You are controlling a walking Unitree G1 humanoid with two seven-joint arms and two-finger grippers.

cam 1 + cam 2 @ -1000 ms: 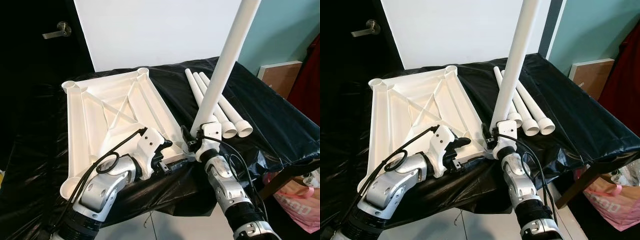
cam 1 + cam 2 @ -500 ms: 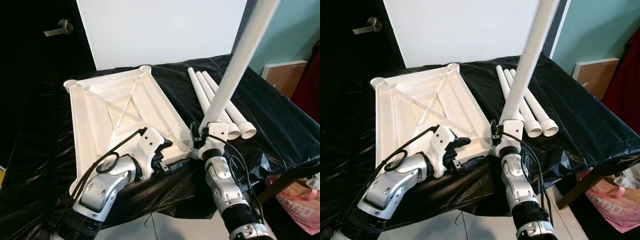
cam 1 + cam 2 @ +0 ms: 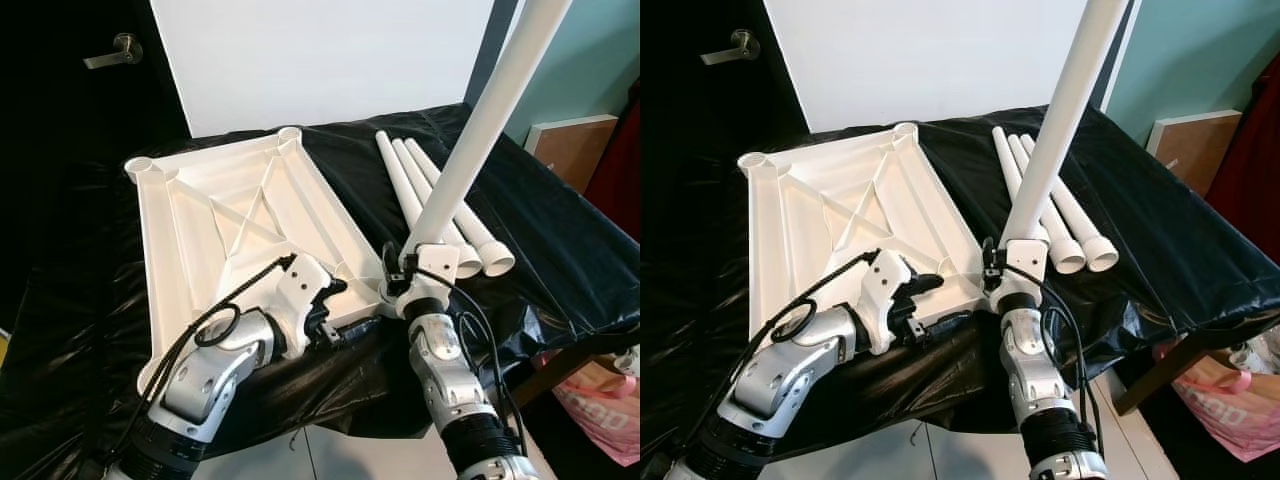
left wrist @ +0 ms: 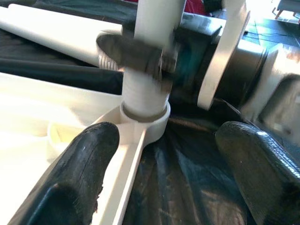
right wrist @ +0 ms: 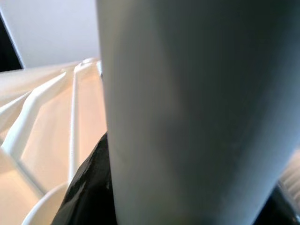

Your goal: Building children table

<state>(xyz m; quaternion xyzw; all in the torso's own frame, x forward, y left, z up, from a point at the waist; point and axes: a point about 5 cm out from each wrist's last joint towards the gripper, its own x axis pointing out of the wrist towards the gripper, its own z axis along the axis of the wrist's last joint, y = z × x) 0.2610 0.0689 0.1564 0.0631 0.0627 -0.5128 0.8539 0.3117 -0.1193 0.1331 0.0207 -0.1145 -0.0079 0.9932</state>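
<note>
Leaning off upright, the leg point(image 3: 470, 150) sits in the near corner socket point(image 4: 144, 123) of the upturned top point(image 3: 230, 230), right fingers point(image 3: 393, 283) clamped on it; left fingers point(image 4: 86, 159) spread beside. Pushed crooked, it could jam.

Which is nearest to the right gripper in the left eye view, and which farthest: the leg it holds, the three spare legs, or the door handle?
From the right gripper:
1. Held leg, in its grasp, seated in the tabletop's near corner socket.
2. Spare legs, lying just beyond on the black cover.
3. Door handle, far back on the left.
</note>
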